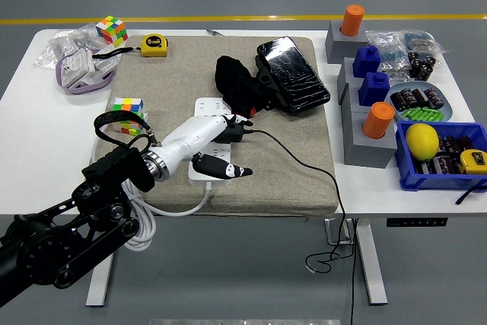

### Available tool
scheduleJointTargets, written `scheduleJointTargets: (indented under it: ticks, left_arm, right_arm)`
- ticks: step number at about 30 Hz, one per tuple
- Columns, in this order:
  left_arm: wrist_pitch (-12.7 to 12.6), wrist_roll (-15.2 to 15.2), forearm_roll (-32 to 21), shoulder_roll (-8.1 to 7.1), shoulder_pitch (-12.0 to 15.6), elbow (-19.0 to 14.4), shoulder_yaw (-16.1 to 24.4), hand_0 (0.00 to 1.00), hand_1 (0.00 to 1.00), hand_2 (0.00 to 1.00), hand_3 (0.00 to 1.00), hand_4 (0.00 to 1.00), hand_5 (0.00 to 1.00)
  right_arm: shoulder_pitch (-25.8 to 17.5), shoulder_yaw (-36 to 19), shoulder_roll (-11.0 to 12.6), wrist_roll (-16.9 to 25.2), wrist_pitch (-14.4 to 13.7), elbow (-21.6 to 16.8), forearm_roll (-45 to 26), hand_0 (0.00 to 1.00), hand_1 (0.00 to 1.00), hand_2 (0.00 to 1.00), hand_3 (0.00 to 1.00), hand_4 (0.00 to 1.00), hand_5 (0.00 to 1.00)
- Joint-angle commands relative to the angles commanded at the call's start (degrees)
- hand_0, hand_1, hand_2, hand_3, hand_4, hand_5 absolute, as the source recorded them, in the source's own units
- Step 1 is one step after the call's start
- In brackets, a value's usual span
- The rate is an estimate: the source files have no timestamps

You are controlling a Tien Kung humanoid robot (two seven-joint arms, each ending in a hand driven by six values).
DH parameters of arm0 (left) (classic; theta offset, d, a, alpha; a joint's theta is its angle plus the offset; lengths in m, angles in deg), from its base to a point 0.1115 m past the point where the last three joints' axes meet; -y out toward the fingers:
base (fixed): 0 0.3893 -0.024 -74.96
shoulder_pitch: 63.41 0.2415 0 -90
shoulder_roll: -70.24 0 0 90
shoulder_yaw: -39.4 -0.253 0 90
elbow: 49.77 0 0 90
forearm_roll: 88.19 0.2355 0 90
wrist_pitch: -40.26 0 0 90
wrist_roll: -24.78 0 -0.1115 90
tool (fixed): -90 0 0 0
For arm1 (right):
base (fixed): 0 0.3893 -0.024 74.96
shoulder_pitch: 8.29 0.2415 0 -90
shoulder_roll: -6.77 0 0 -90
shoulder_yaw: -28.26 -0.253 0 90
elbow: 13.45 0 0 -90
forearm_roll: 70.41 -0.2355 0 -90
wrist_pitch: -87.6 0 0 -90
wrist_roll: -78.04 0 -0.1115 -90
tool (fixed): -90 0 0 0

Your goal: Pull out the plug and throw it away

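White table (30, 123), beige mat (289, 165): left hand (209, 142) over the strip (209, 104), fingers clamped on the plug (234, 132)

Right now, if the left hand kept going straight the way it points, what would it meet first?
The black plug seated in the white power strip: the left hand points up-right at it and seems already touching, though depth is unclear.

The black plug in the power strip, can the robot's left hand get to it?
Probably yes. The left hand already lies over the white power strip, with its fingers at the black plug. Nothing stands between them, and the plug's cord trails off to the right.
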Motion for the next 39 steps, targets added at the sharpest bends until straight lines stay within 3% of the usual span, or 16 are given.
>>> scheduleJointTargets:
  ticks: [5,6,11,12,14,17,18,22,29,30,39]
  left_arm:
    - [-0.3,0.3,-0.4,1.19,-2.8,2.8,-0.7,0.711,0.839,0.863,0.854,0.965,0.359]
    - [-0.4,0.4,-0.4,1.51,-3.5,3.6,-0.9,0.706,0.835,0.856,0.850,0.969,0.307]
    - [-0.2,0.5,-0.7,3.52,-8.4,10.1,-3.5,0.706,0.835,0.856,0.850,0.969,0.307]
    - [-0.2,0.5,-0.7,3.83,-9.2,11.5,-4.0,0.694,0.819,0.796,0.827,0.967,0.193]
    - [-0.2,0.6,-0.7,4.59,-10.7,14.4,-4.8,0.694,0.819,0.796,0.827,0.967,0.193]
    - [-0.5,0.9,-0.8,5.38,-12.1,17.6,-5.4,0.694,0.819,0.796,0.827,0.967,0.193]
    - [-0.6,0.9,-0.7,5.67,-12.7,18.6,-5.5,0.666,0.764,0.734,0.781,0.909,0.114]
    - [-0.8,1.0,-1.3,6.64,-14.7,22.3,-6.7,0.666,0.764,0.734,0.781,0.909,0.114]
    - [-0.3,0.4,-2.3,7.03,-15.6,25.5,-7.3,0.649,0.740,0.684,0.742,0.899,0.104]
    - [-0.2,0.4,-2.9,7.03,-15.5,25.9,-7.4,0.532,0.608,0.528,0.573,0.822,0.007]
    - [-0.3,0.4,-4.3,7.16,-15.9,28.2,-8.1,0.513,0.581,0.521,0.566,0.818,0.002]
  right_arm:
    - [0.1,0.2,0.0,0.0,0.0,0.0,-0.2,0.567,0.645,0.669,0.567,0.973,0.485]
    - [0.1,0.2,0.0,0.1,0.0,0.0,-0.2,0.567,0.645,0.669,0.567,0.974,0.485]
    - [0.5,0.8,0.1,0.1,-0.1,0.0,-0.5,0.567,0.645,0.669,0.567,0.974,0.485]
    - [0.5,0.9,0.2,0.1,-0.1,0.0,-0.5,0.567,0.645,0.669,0.567,0.973,0.484]
    - [0.5,1.2,0.3,0.1,-0.2,0.0,-0.6,0.567,0.645,0.669,0.567,0.973,0.484]
    - [0.5,1.3,0.4,0.0,-0.3,0.0,-0.6,0.567,0.645,0.669,0.567,0.973,0.484]
    - [0.5,1.4,0.5,0.0,-0.3,0.1,-0.6,0.567,0.645,0.669,0.566,0.973,0.484]
    - [0.5,1.6,0.5,0.0,-0.2,0.2,-0.6,0.567,0.645,0.669,0.566,0.973,0.484]
    - [0.6,1.9,0.7,0.1,-0.3,0.1,-0.8,0.567,0.645,0.669,0.567,0.973,0.484]
    - [0.5,2.0,0.7,0.1,-0.3,0.1,-0.9,0.567,0.645,0.669,0.568,0.974,0.482]
    - [0.3,2.1,0.7,0.0,-0.3,0.1,-0.9,0.567,0.645,0.669,0.568,0.973,0.482]
